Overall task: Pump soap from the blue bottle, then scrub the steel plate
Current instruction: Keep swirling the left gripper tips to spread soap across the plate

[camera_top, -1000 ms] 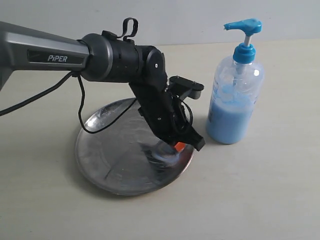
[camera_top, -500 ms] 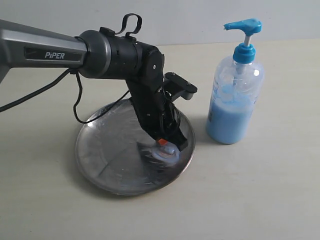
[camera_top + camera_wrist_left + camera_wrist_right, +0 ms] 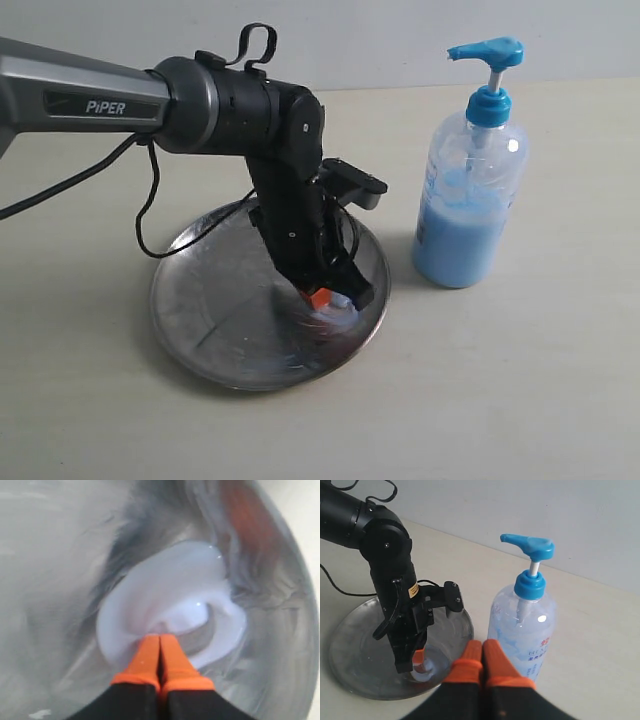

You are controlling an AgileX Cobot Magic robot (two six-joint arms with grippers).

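The steel plate [image 3: 210, 300] lies on the table left of centre, and a pale bluish smear of soap [image 3: 338, 312] sits on its right part. My left gripper [image 3: 325, 298] points steeply down onto the plate, shut with nothing between its orange fingers. In the left wrist view its tips [image 3: 160, 637] rest in the curled soap [image 3: 165, 600] on the plate [image 3: 50, 580]. The blue bottle [image 3: 468, 200] stands upright just right of the plate, its pump head up. My right gripper [image 3: 483, 645] is shut and empty, hovering in front of the bottle [image 3: 522, 625] and the plate [image 3: 355, 645]; the exterior view does not show it.
The left arm's black wrist and its loose cable [image 3: 150, 230] hang over the back of the plate. The plate and bottle stand on a plain beige table [image 3: 520, 400] with a pale wall behind.
My left gripper has swept leftward from near the plate's right rim toward its middle, while the soap smear has stayed about where it was. The bottle has not moved.
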